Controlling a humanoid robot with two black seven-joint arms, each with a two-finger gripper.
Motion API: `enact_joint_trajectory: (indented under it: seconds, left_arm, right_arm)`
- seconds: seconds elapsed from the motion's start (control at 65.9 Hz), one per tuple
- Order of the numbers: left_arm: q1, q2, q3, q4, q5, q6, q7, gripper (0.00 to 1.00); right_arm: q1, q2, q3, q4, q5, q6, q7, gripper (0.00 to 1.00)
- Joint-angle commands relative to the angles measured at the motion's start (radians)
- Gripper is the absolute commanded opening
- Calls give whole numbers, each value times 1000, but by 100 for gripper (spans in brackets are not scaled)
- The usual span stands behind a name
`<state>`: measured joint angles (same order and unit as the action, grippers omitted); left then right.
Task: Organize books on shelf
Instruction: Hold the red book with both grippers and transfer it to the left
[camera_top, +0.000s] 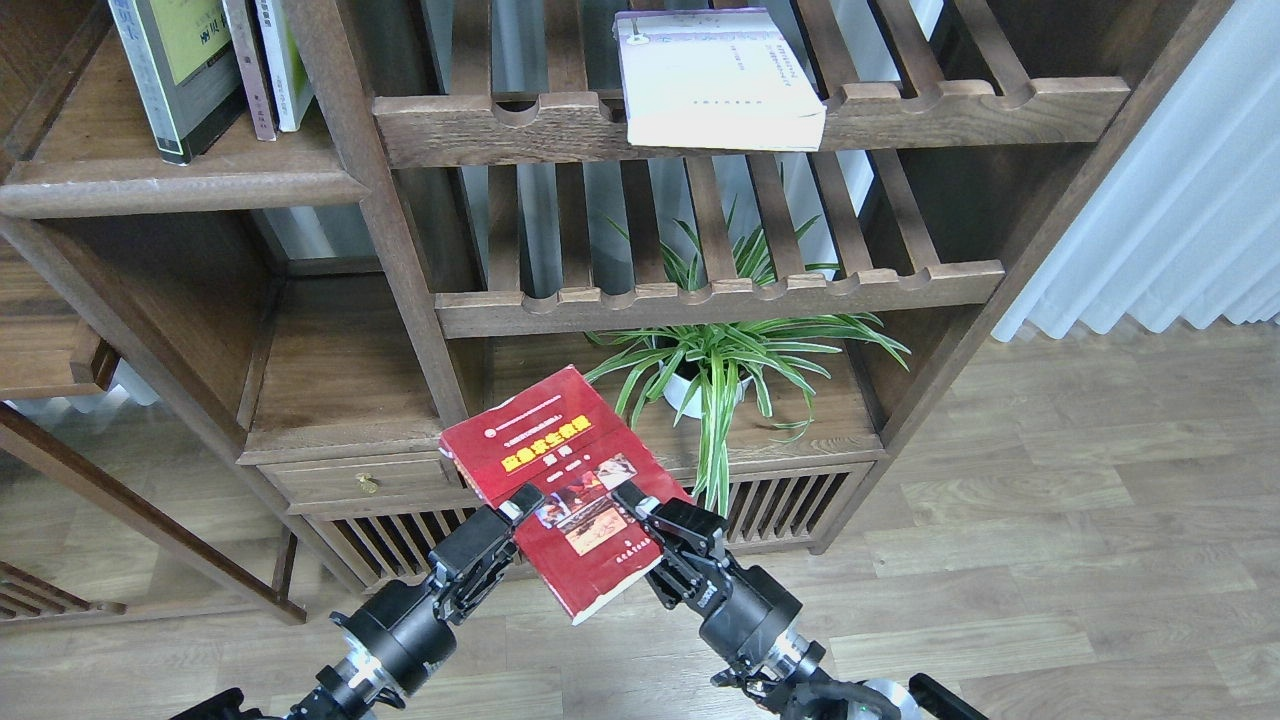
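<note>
The dark red book (545, 455) with yellow title and photos is held in the air in front of the low cabinet. My right gripper (632, 503) is shut on its right edge. My left gripper (522, 500) is at its left edge with one finger over the cover; the other finger is hidden, so I cannot tell its grip. The grey-black book (175, 70) with a yellow-green panel stands on the solid shelf (180, 185) at upper left. The white book (715, 85) with a lavender top lies flat on the upper slatted rack (480, 125).
A thin brown book (248, 65) and a white-green book (283, 60) stand beside the grey-black one. A second slatted rack (900, 280) hangs lower. A potted spider plant (720, 370) stands behind the red book. A drawer (365, 480) is at lower left, a white curtain (1180, 180) at right.
</note>
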<state>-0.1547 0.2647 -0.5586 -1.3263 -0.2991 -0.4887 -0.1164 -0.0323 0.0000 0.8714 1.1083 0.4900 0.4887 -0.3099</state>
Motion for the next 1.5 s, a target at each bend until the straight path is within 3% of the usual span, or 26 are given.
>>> enact_joint_trajectory:
  seconds: [0.0, 0.288, 0.455, 0.729, 0.805, 0.85, 0.865, 0.896, 0.911, 0.956, 1.048, 1.123, 1.488]
  left_arm:
    - [1, -2, -3, 4, 0, 0, 0, 66]
    - [0, -22, -10, 6, -2, 0, -3, 38]
    - [-3, -41, -30, 7, -3, 0, -2, 6]
    - [-3, -30, -27, 7, -5, 0, 0, 4]
    - [-2, -30, -26, 7, -5, 0, 1, 4]
    - [-2, -28, -26, 7, -5, 0, 1, 4]
    - [-2, -28, -26, 7, -5, 0, 1, 4]
    - [0, -28, -26, 7, -5, 0, 1, 4]
    - [0, -28, -26, 7, -3, 0, 1, 4]
    - [0, -27, -26, 7, -3, 0, 3, 4]
    - [1, -27, -24, 7, -2, 0, 4, 4]
    - [0, -25, -24, 7, -2, 0, 6, 4]
    - [-6, 2, -46, -7, 158, 0, 17, 0]
  right_arm:
    - [-1, 0, -2, 1, -1, 0, 0, 4]
    - [-1, 0, -2, 4, -1, 0, 0, 4]
    - [-4, 0, -9, 8, -1, 0, 0, 5]
    - [-4, 0, -14, 16, -1, 0, 2, 10]
    - [-4, 0, -12, 16, -1, 0, 8, 18]
    - [-1, 0, -12, 16, -2, 0, 11, 29]
    - [0, 0, -14, 16, -4, 0, 11, 39]
    - [2, 0, -14, 16, -5, 0, 11, 47]
    - [5, 0, -14, 16, -8, 0, 12, 57]
    - [9, 0, -14, 16, -25, 0, 15, 74]
    - [15, 0, -11, 16, -50, 0, 17, 92]
    - [14, 0, 1, 16, -48, 0, 17, 97]
    - [17, 0, 147, -8, -51, 0, 46, 98]
